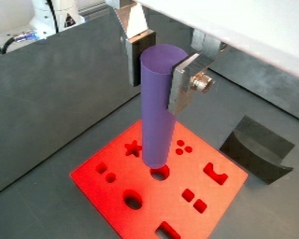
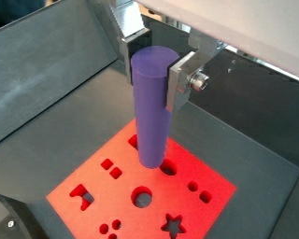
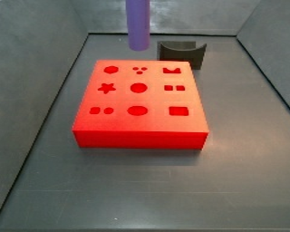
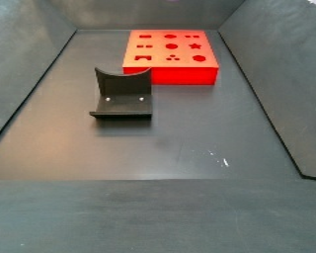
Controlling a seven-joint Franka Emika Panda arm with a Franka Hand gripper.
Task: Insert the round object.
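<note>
On the dark grey floor (image 4: 174,148) of a walled bin, the red block (image 3: 139,101) lies flat, its top face cut with holes of many shapes: circles, a star, squares, a notched slot. Low grey walls slope up around the floor on all sides in both side views.

Above the red block, the gripper (image 1: 163,65) pinches the round object (image 1: 159,103), a smooth purple peg, near its upper end; one silver finger (image 1: 186,79) presses its side and the opposite finger (image 1: 135,58) shows behind it. The peg hangs upright, its lower end over the block's top face, near a round hole (image 1: 161,173) in a wrist view, though whether it touches the surface cannot be told. In a side view only the lower part of the peg (image 3: 138,24) shows, appearing above the block's far edge.

Beside the red block stands the fixture (image 4: 121,95), a dark bracket with a curved notch, apart from the block's edge. Beyond the block the floor lies bare out to the walls, widest on the near side in a side view.
</note>
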